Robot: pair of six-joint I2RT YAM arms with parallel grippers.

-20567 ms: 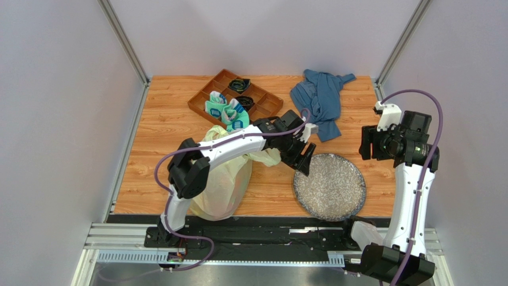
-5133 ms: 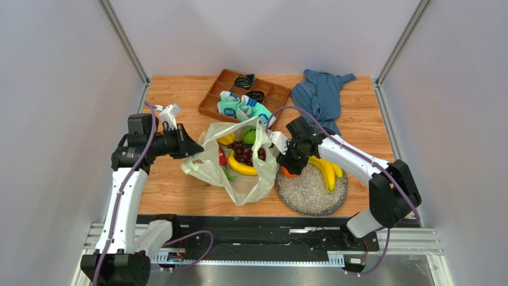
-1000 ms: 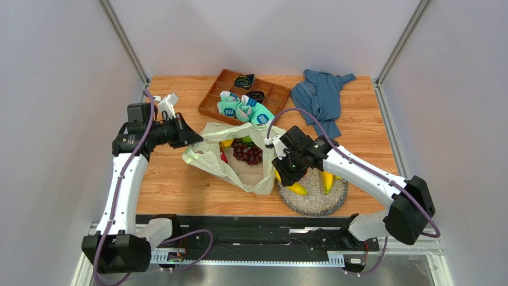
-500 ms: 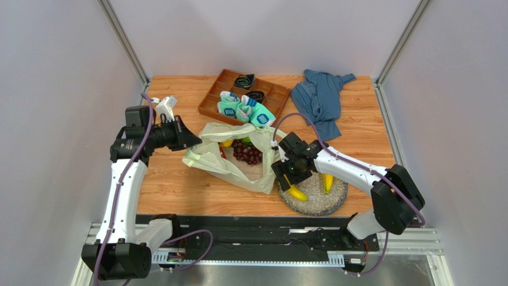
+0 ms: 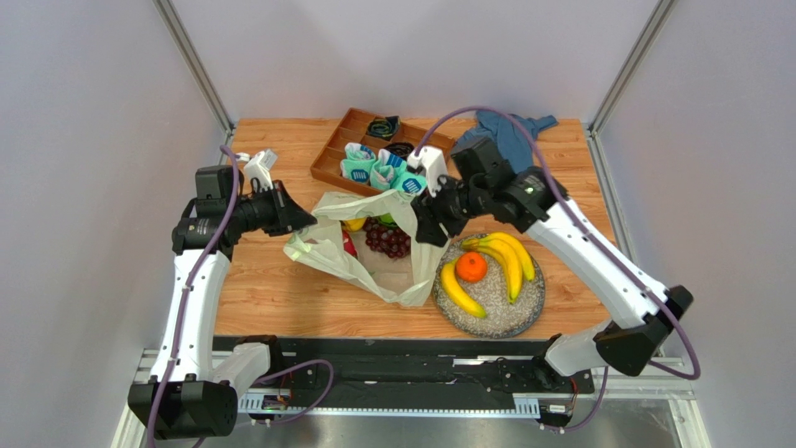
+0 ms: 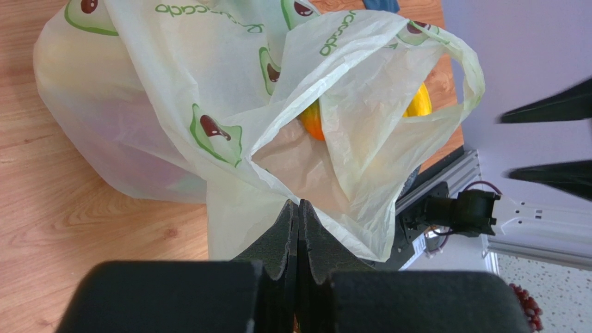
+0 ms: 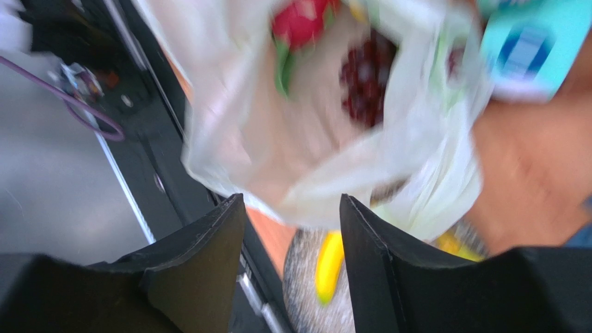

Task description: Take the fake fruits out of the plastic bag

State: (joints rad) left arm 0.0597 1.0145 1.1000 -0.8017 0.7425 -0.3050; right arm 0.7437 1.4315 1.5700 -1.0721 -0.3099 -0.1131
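Left claw [image 5: 297,220] is clenching on the rim of the plastic bag [image 5: 374,271], its pads [image 6: 286,232] pinching the film flat and holding the mouth open toward the right. The bag is lying on the table [image 5: 271,289] between both arms, with its mouth facing up. Inside I'm seeing purple grapes [image 5: 384,238], a pink dragon fruit [image 5: 348,245], a yellow fruit [image 5: 355,224] and a green bit at the far lip. I can't tell what else is sitting under the folds. Right claw [image 5: 427,229] is hovering over the bag's right lip, released, with nothing between its fingers [image 7: 201,263]. Its camera is looking down at the grapes and dragon fruit. Right of the bag, 3 bananas [image 5: 516,261] and 1 orange [image 5: 472,267] are lying on the speckled plate [image 5: 523,313], so I'm judging the job partly done. Handling: the film is looking thin, limp and slick, so it's likely folding over the fruit if the rim pinch is slipping. The fruits are probably light, hard, smooth plastic, likely rolling or squirting out of a shallow pinch. I'm suggesting taking the grapes across the middle of the bunch, where the bumps are giving grip, and the dragon fruit across its waist. Writing: the bag is carrying "avocado" in green with avocado-half pictures. The socks [image 5: 378,175] behind are showing a blue patch, too small to read.
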